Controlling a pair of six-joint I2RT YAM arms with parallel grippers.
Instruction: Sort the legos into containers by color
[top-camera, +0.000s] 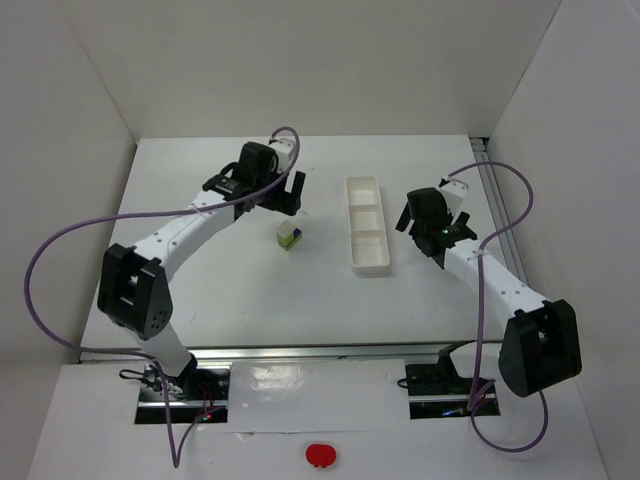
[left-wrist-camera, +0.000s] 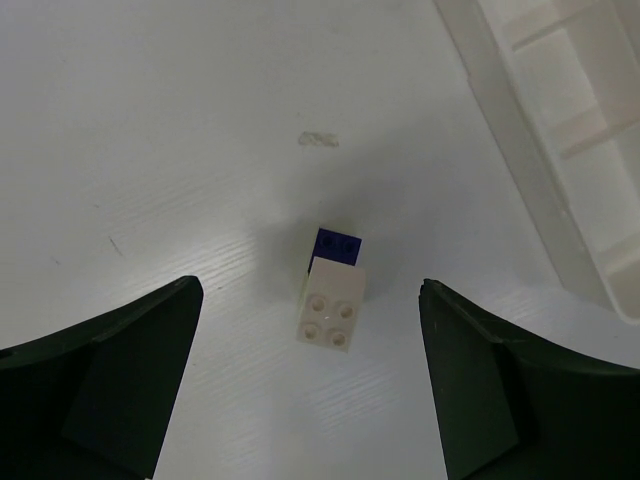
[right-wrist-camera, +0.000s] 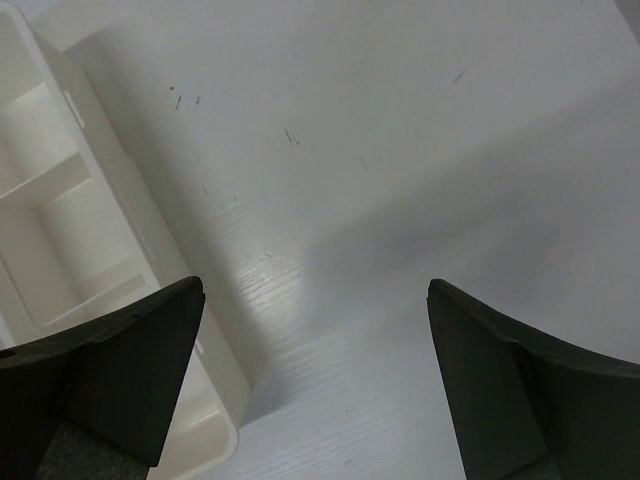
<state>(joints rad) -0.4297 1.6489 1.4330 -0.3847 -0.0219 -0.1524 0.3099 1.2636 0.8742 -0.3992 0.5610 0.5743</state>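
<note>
My left end effector (top-camera: 283, 197) gapes wide, holding nothing — the lego stack (left-wrist-camera: 330, 298) stands centred in its gap, just toward the bench's (top-camera: 220, 290) near edge. My right end effector (right-wrist-camera: 315, 300), wide too, hangs beyond the tray (top-camera: 349, 225) — farther off.

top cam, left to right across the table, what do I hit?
left arm's elbow → lego stack → white tray → right hand → right arm's elbow. Left hand left out: it sits in the same column as the stack, just beyond it.
</note>
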